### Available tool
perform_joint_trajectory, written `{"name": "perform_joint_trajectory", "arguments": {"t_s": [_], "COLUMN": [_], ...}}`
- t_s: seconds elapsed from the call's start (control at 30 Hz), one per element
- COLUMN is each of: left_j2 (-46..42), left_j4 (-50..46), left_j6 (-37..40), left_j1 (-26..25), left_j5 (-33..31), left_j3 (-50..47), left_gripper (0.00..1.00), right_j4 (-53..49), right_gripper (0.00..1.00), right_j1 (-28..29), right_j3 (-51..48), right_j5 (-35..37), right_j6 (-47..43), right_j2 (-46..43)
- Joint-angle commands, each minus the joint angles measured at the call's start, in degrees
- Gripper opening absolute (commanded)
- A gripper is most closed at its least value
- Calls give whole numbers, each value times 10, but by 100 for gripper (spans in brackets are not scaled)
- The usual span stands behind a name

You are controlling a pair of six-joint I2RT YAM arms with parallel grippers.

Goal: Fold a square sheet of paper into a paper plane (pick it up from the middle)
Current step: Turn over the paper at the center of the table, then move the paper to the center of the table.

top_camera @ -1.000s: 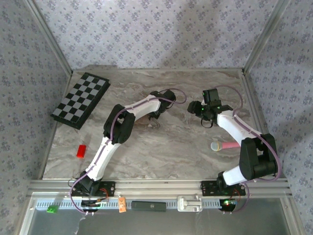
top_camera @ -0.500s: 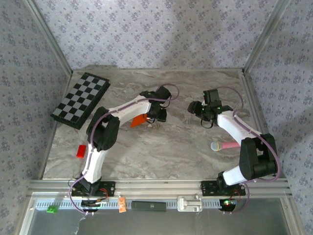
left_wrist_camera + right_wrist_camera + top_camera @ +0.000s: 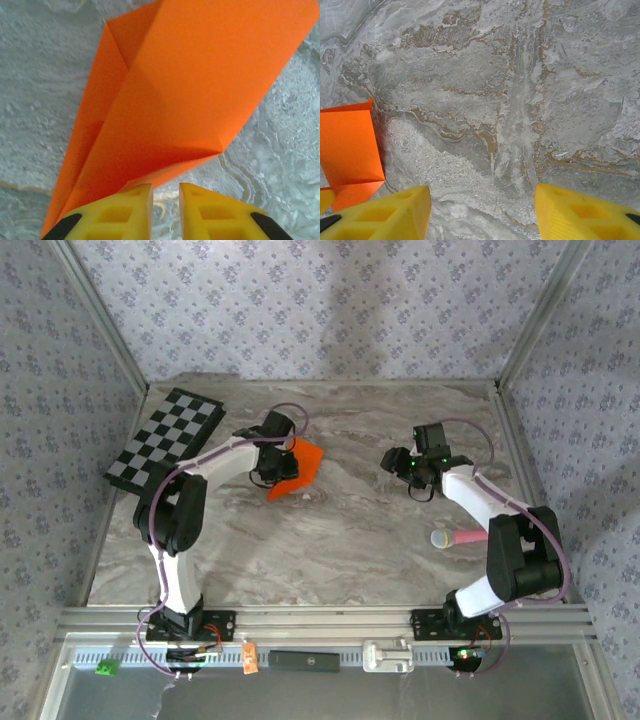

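Left hand (image 3: 166,190) farther left, at paper plane (image 3: 190,90)

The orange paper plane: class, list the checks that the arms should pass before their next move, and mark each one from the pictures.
1. The paper plane shows folded creases: ok.
2. The left gripper really pinches the paper plane: cannot tell; its fingers stand close together, with the table showing between them.
3. The right gripper is open and empty: ok.
4. The right gripper is apart from the paper plane: ok.
5. The checkerboard and the red block lie apart from the paper plane: ok.
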Motion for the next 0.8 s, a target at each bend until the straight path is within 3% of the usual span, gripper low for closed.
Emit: {"name": "perform_joint_trajectory", "arguments": {"t_s": [0.0,0.5,0.77], "left_j2": [14,51,61], "left_j4": [25,53,71], "left_j6": [13,1,30], "left_j1": [11,45,33], "left_j5": [-34,-34,44], "left_j3": [-1,-16,-33], "left_gripper": [18,13,9], "right_j4": [0,-8,0], "right_gripper": [58,58,57], "right_j1": [3,15,46], "right_j3": [2,25,49], "right_j5": [-7,-30,-55], "right_j6": [7,2,13], "right_j2": [4,41,85]}}
